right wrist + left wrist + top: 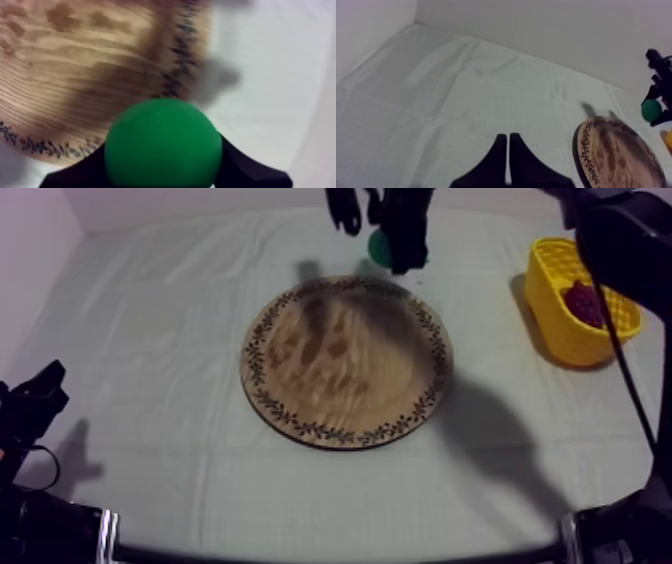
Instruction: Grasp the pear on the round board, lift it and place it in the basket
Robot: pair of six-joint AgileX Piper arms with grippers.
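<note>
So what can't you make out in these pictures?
Top view: the pear is mostly hidden behind the right gripper holding it; the dark red fruit in the yellow basket is too small to tell its kind, and the right arm covers part of the basket.
Right wrist view: the pear's underside is cut off; the board's rim pattern is blurred.

Clamped btwn two black fingers [247,170] of R gripper [162,170]: green pear [163,140], seen close up. Hangs above patterned rim of round wooden board [75,60], w/ grey-white cloth [270,75] just beside the board.

Right claw [392,250] full, left claw [507,142] closed.
</note>
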